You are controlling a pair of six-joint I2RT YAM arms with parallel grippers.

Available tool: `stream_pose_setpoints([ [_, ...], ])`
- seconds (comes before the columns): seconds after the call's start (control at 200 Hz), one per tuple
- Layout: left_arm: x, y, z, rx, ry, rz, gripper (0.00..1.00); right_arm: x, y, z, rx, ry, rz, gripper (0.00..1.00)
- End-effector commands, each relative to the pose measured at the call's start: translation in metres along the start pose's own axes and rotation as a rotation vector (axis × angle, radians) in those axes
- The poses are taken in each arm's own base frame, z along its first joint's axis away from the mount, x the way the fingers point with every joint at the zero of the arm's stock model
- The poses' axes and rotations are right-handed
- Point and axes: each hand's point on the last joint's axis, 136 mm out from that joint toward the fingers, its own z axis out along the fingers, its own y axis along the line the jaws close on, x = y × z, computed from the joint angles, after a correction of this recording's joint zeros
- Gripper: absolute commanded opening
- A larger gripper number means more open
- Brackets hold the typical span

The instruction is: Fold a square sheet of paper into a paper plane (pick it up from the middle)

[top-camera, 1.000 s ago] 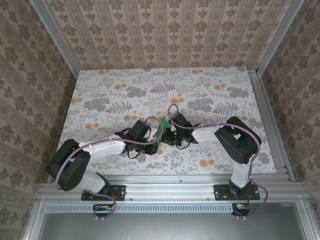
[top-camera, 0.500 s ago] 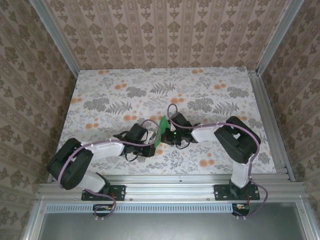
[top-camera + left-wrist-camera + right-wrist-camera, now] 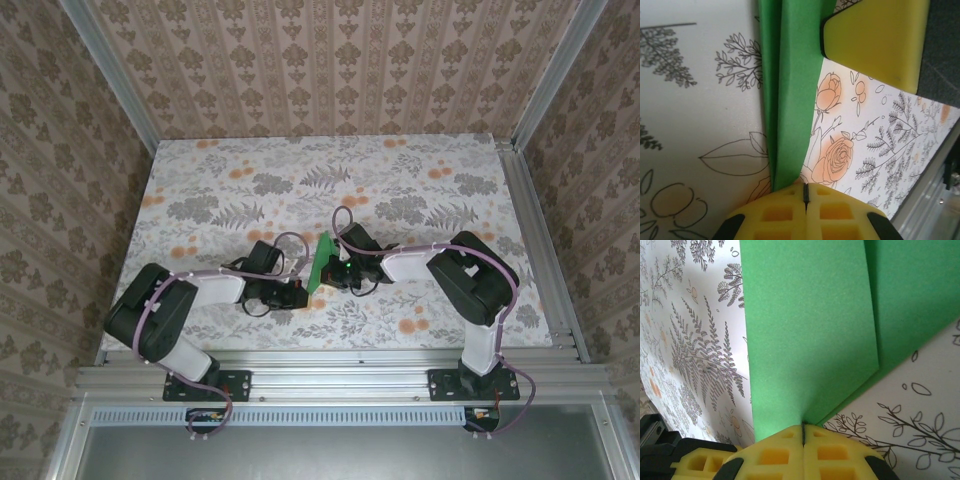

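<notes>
folded green paper (image 3: 321,263) on edge between arms, long axis running away from bases — left gripper (image 3: 805,196) pinched shut on near tip, right gripper (image 3: 803,432) pinched shut farther along.

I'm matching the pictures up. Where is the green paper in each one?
Top external: green paper in the middle of the flowery table.
Left wrist: narrow strip, top centre down to the left fingers.
Right wrist: wide sheet, top middle and right.
Shared landmark: the flowery table.
</notes>
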Motion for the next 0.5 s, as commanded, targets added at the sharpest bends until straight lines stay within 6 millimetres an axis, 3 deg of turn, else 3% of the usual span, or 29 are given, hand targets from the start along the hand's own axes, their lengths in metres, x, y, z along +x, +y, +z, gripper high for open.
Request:
stream_pose_setpoints([
  [0.0,0.021,0.024,0.022,-0.075,0.065,-0.034,0.00,0.013,-0.041,0.008,0.141,0.039,0.042,0.06],
  [0.275,-0.017,-0.029,-0.005,-0.034,-0.036,0.128,0.00,-0.011,0.013,-0.021,-0.050,-0.037,0.021,0.19],
  [0.495,-0.031,-0.061,-0.031,-0.042,-0.098,0.224,0.11,-0.018,0.021,-0.056,-0.092,-0.093,0.019,0.28],
])
